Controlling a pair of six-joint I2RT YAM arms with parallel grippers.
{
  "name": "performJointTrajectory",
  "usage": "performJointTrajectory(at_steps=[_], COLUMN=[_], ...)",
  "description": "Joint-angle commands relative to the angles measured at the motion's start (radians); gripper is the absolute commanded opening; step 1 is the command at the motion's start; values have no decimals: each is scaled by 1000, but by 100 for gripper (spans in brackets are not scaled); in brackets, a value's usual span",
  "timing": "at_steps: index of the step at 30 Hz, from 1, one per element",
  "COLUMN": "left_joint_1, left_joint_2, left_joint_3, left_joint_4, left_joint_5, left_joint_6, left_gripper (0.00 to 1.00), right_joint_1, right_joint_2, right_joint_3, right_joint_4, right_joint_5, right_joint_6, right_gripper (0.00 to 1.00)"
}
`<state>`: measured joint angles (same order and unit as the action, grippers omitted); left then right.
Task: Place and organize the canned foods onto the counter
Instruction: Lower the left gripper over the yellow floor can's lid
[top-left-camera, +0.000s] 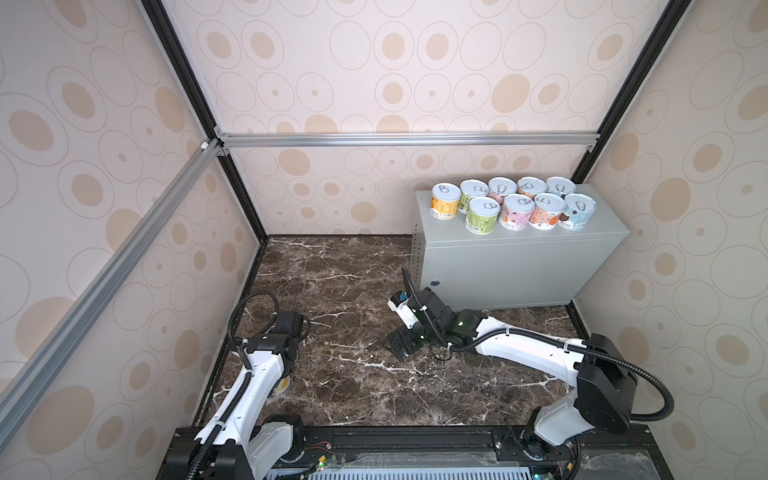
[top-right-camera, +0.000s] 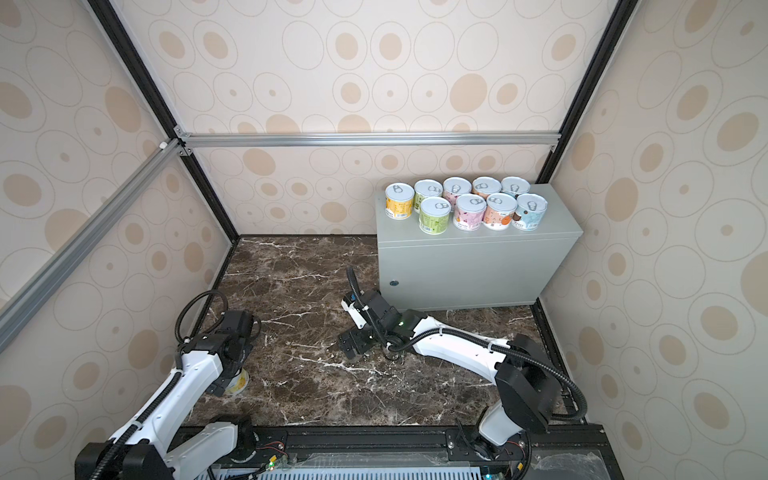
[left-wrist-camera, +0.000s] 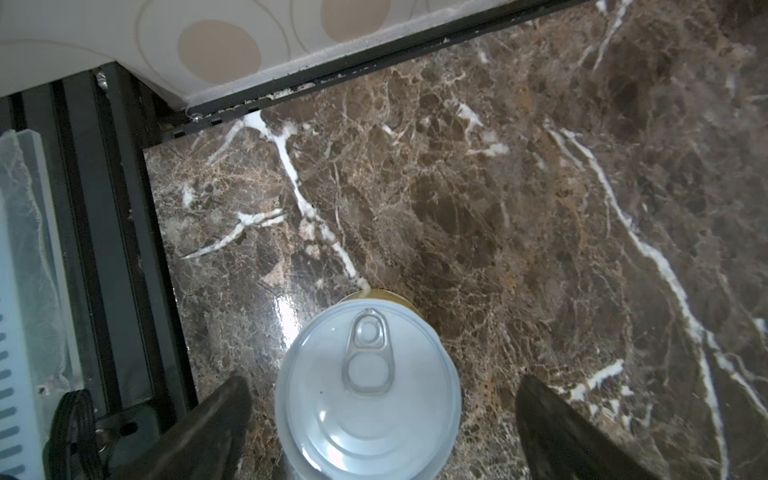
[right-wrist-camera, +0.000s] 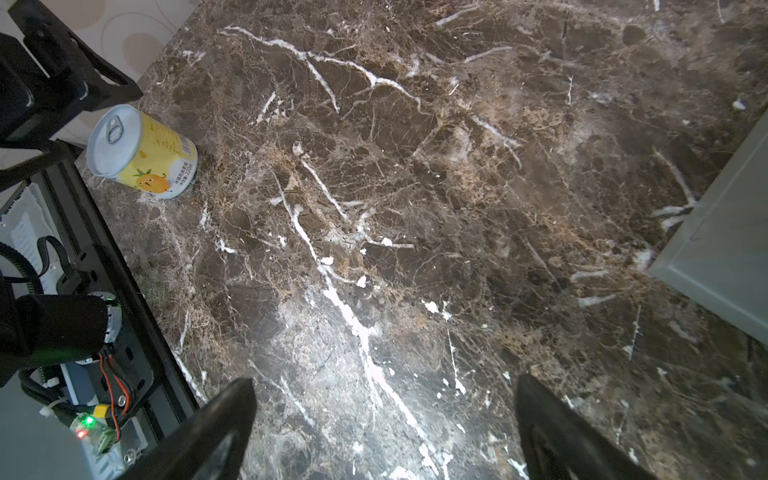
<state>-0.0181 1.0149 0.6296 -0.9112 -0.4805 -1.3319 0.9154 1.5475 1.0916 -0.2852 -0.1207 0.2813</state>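
Currently: nine canned foods (top-left-camera: 516, 212) in two rows on the counter (top-left-camera: 498, 270); tenth, a yellow tin (left-wrist-camera: 368, 395), on the marble surface (left-wrist-camera: 498, 208), seemingly untouched between the spread jaws of my left pincer (left-wrist-camera: 382, 384); right pincer (right-wrist-camera: 384, 386) spread, empty; risk: tin sits off-centre, so one finger may strike first and topple it.

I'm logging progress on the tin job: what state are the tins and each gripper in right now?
Nine tins: upright on the counter, in two rows.
Yellow tin: upright on the marble surface, not gripped.
Left gripper: open, straddling the yellow tin.
Right gripper: open, empty, above the marble surface.
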Motion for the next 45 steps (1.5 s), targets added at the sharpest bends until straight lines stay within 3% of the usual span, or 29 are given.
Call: performJointTrajectory(at_steps=[1,29,39,45], left_joint_1=[35,185,194,193], left_joint_2=[-7,163,219,243], left_joint_3=[-22,-88,-50,-4], left_joint_4=[25,256,291,276], left_joint_5=[12,174,187,183], left_joint_6=[31,150,190,230], left_gripper=[99,96,80,78], right_joint_1=[5,5,4,4], right_joint_2=[19,93,120,130], right_joint_3=[31,91,104,99], right_joint_4=[-32,-62,-51,-34], right_joint_5=[-8,-8,4,10], right_joint_6=[-11,-19,-28,-29], right_gripper=[99,99,99,99])
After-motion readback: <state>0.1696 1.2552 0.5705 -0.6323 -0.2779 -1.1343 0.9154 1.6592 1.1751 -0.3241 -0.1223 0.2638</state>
